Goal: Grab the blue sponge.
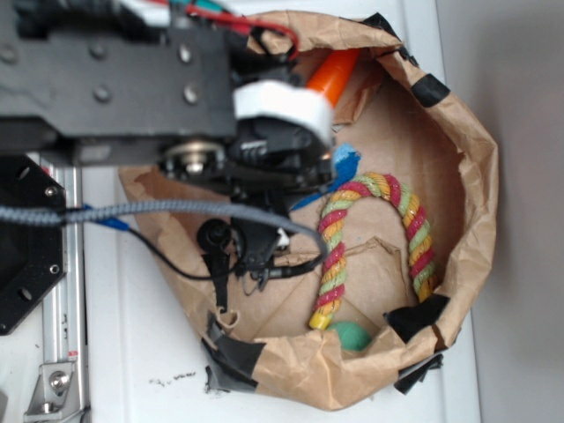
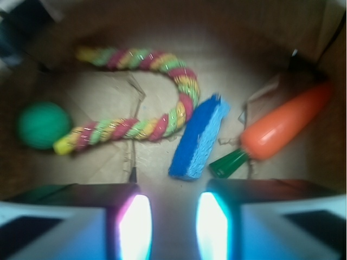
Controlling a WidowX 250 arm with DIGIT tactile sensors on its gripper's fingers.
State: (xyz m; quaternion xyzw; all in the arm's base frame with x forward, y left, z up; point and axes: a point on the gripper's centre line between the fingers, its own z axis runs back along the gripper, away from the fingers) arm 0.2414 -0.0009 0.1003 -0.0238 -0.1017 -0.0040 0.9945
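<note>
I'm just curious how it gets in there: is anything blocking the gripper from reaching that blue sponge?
Nothing visible does. In the wrist view the open gripper looks straight at the blue sponge across bare brown paper. The rope toy curls along its left and the toy carrot lies to its right, both off to the sides.

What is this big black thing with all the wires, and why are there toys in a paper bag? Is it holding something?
The black thing is a robot arm. One picture looks down on it from outside. The other comes from a camera on its wrist, looking past its tool, whose two fingers stand apart, holding nothing. Below is a brown paper bag rolled down like a bowl. Inside lie a blue sponge, a striped rope toy, an orange toy carrot and a green ball. The sponge sits just ahead of the tool.
</note>
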